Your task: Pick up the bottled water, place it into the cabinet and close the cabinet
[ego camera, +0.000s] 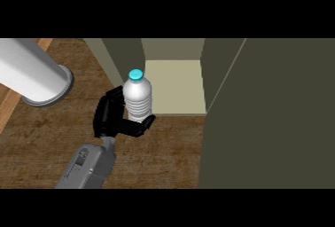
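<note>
The left hand [118, 116] is curled round the bottle [138, 98], holding it upright at the front edge of the open cabinet [171, 86]. A grey forearm [29, 71] shows at lower left.

Bottled water [137, 99]: clear, whitish-grey ribbed body, bright cyan cap. Hand [112, 116] black, fingers [145, 123] black, forearm [88, 166] grey. Table [52, 137]: dark brown wood grain, streaked; lighter tan strip [12, 104] seen at left edge. Cabinet [262, 115]: dark olive-grey outside, pale cream shelf [177, 86] inside. Cylinder [33, 71] at upper left: white, grey-rimmed end.
</note>
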Robot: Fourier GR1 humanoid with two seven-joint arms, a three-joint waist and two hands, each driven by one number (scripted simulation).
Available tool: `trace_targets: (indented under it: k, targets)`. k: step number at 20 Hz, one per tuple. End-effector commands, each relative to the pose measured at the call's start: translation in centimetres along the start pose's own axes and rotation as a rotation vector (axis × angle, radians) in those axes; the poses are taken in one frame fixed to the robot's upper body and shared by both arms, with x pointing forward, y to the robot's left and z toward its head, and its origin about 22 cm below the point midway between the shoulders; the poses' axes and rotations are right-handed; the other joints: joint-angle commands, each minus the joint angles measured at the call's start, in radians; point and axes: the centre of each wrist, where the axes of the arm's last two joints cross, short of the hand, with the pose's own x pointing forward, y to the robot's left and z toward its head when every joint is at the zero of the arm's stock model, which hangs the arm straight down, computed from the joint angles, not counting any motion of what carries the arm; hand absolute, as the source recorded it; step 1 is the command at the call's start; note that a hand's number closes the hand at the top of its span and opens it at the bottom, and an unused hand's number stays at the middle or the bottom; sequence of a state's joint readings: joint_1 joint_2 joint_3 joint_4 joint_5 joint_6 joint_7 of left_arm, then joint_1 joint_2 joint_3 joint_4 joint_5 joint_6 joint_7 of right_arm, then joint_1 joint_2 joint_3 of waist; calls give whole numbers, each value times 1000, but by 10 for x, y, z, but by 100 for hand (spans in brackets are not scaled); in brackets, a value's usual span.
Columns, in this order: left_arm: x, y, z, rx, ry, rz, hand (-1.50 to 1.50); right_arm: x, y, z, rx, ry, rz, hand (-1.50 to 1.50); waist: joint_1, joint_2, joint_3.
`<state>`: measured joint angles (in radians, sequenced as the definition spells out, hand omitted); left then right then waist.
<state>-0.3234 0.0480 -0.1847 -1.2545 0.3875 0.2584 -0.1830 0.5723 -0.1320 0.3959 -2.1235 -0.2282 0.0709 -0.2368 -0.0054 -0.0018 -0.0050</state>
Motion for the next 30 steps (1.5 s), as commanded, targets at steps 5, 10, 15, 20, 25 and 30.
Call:
trace_targets:
  k: [5,10,15,20,25,30]
  targets:
    - [46,-69,-49,-88,-121,-122,150,-9,3,0,-1,11,-20,-150,-55,7,6]
    - [53,-73,-55,-1,-151,-189,150,-7,4,-6,39,15,-14,-150,-69,11,7]
    - [46,-56,-60,68,-131,-253,150,-5,-1,-11,50,-5,-19,-150,-94,21,6]
    - [44,-51,-58,108,-137,-352,150,-5,0,-14,73,4,-25,-150,-106,21,7]
    - [37,-44,-59,159,-142,-423,150,-13,3,-15,84,12,-39,-150,-104,24,6]
    - [30,-28,-59,214,-152,-550,150,-8,4,-19,79,17,-36,-150,-117,27,6]
